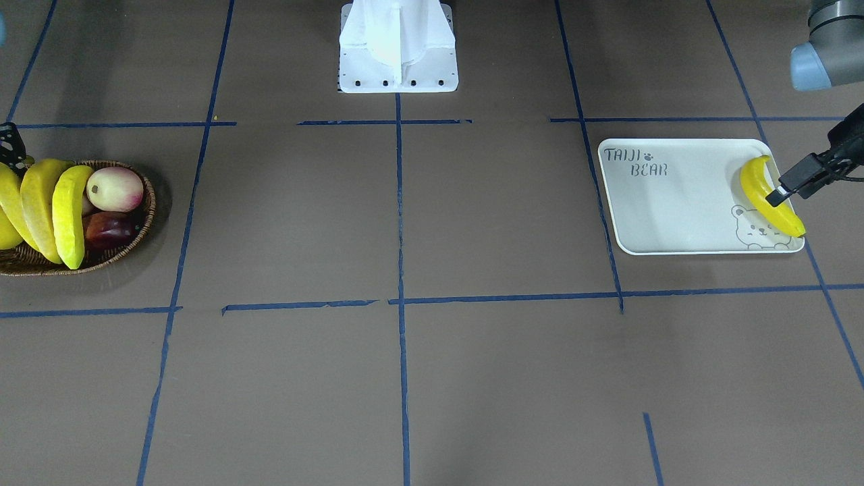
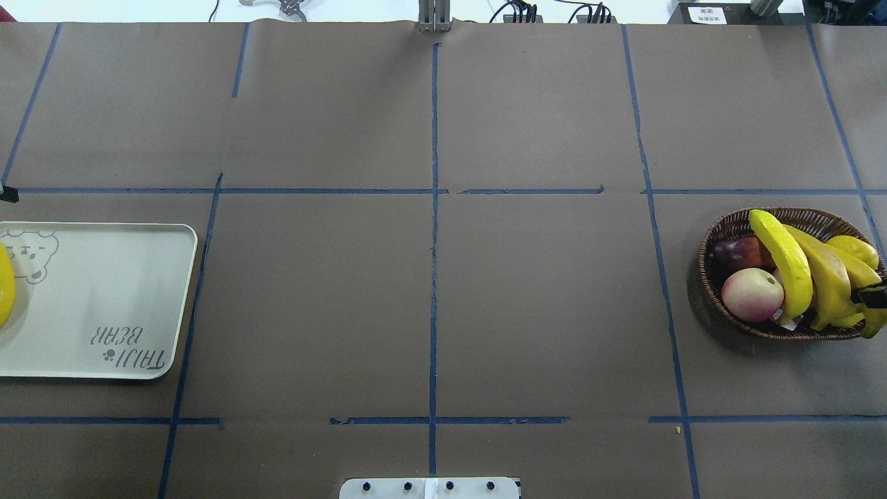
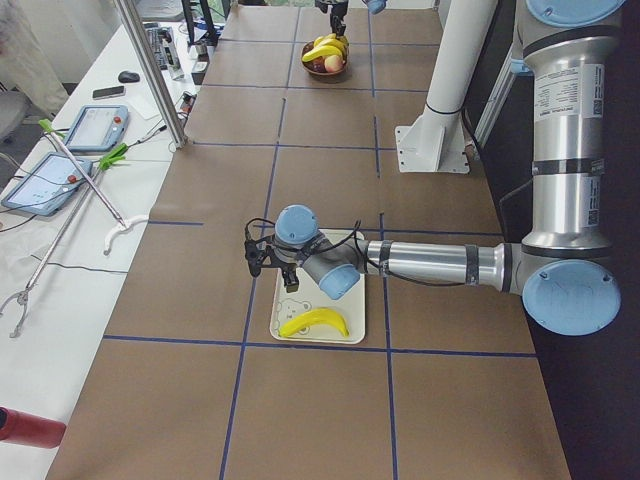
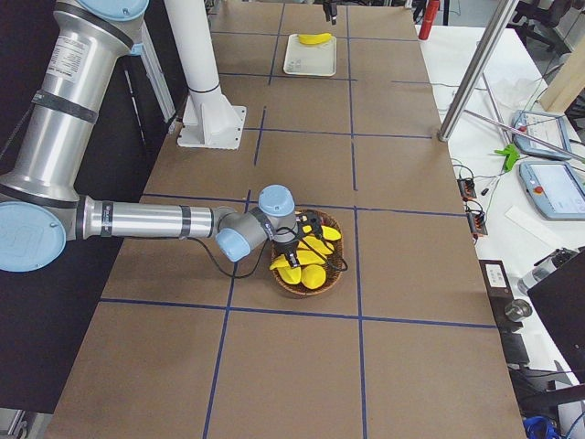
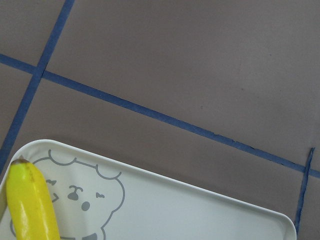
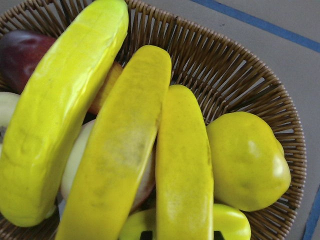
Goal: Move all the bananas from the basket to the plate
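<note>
One banana lies free at the bear end of the cream plate; it also shows in the left wrist view. My left gripper hovers well above it, apart from it, and looks open. Three bananas lie side by side in the wicker basket. My right gripper is low over the near end of the outermost banana. Its fingers are almost wholly out of view, but it is partly open; I cannot tell whether it is closing.
The basket also holds a pink-cream apple, a dark red apple and a stubby yellow pear. The white robot base stands at mid-table. Blue tape lines cross the brown table.
</note>
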Tool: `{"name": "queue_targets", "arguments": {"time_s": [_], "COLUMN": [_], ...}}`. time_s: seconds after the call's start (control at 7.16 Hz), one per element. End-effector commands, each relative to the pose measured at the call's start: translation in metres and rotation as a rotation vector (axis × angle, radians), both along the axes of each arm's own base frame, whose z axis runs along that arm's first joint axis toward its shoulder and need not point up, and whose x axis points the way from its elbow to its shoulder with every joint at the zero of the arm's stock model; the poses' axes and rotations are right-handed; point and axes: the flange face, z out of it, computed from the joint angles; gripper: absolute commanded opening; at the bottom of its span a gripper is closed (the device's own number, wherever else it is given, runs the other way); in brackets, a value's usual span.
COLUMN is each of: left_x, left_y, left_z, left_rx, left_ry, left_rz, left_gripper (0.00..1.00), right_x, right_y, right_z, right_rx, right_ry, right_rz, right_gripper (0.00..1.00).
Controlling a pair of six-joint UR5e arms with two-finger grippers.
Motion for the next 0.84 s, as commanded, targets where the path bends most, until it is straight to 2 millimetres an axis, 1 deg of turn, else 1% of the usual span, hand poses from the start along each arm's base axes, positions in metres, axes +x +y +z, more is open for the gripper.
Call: {"name": "queue_targets", "arguments": {"time_s": [0.0, 0.14, 0.28, 0.42, 0.56, 0.7], "left_x": [0.0, -0.001, -0.001, -0.001, -0.001, -0.001], "left_y": [0.001, 0.002, 0.003, 0.002, 0.003, 0.003], "left_z": [-0.001, -0.003, -0.002, -0.003, -0.002, -0.003], "left_rx": [0.002, 0.005, 0.004, 0.005, 0.002, 0.005], "left_ry": [0.002, 0.003, 0.002, 0.003, 0.005, 0.009], "left_rz": [0.001, 0.001, 0.001, 0.001, 0.002, 0.003], "left_gripper": [1.0, 1.0, 1.0, 1.0, 1.0, 1.0], "right_x": [-0.001, -0.001, 0.001, 0.019, 0.038, 0.055], "right_y": [-0.001, -0.001, -0.001, -0.007, -0.011, -0.015], "right_z": [-0.002, -0.003, -0.004, -0.005, -0.008, -0.019], "right_rx": [0.004, 0.006, 0.009, 0.014, 0.02, 0.036], "right_ry": [-0.003, -0.004, -0.005, -0.003, -0.006, -0.014], "right_rz": [-0.001, -0.002, 0.003, 0.047, 0.096, 0.141], "right_gripper": [0.31, 0.25, 0.15, 0.03, 0.0, 0.0]}}
